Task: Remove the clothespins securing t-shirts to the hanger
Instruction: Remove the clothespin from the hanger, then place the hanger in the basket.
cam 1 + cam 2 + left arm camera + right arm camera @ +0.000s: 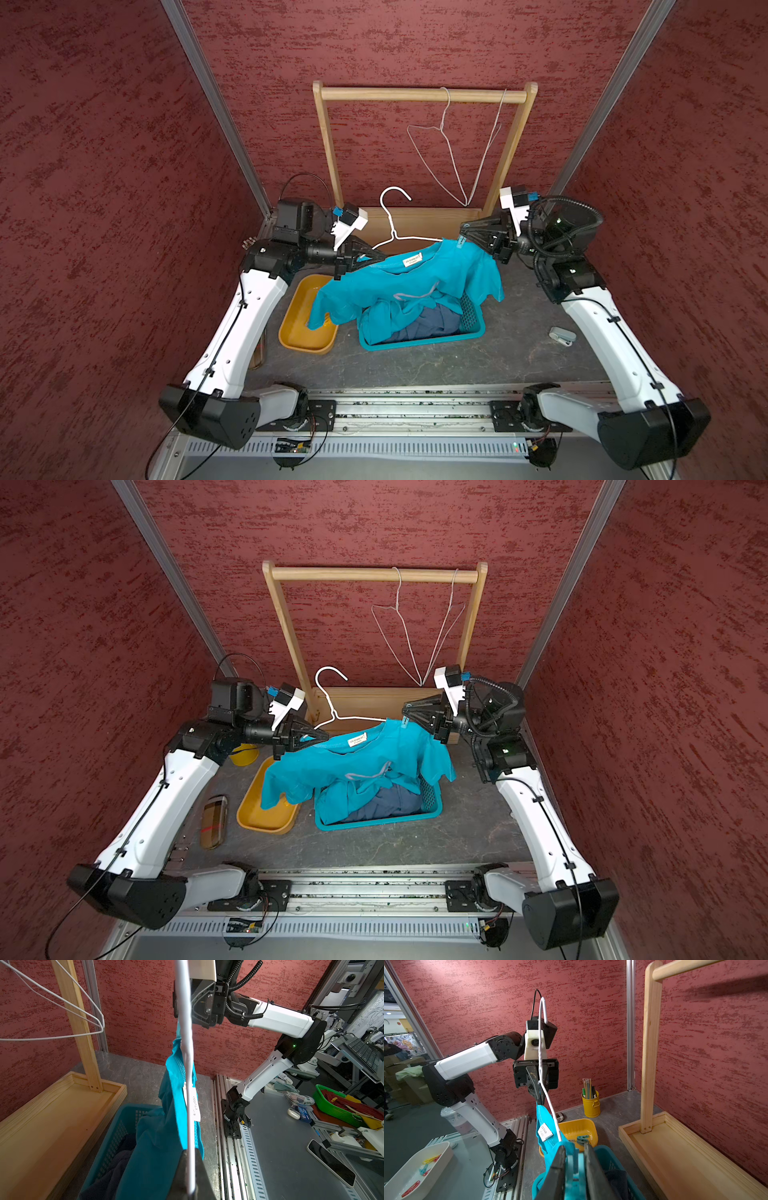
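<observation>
Left end effector [375, 258] clamps the hanger [392, 226] carrying the teal t-shirt [415, 278]. Right end effector [574, 1150] is closed on 1 clothespin [573, 1164] at the t-shirt's right shoulder.

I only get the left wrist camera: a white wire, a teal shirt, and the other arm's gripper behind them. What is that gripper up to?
Observer: In the right wrist view the right gripper is closed on a teal clothespin clipped to the teal t-shirt.
Operator: Where do the pins go?
Observer: Probably the yellow tray beside the teal basket; a loose clothespin lies in it.
Operator: Is the wire hooked on anything?
Observer: No. In both top views the white hanger hooks on nothing, clear of the wooden rack; the left gripper holds it.
</observation>
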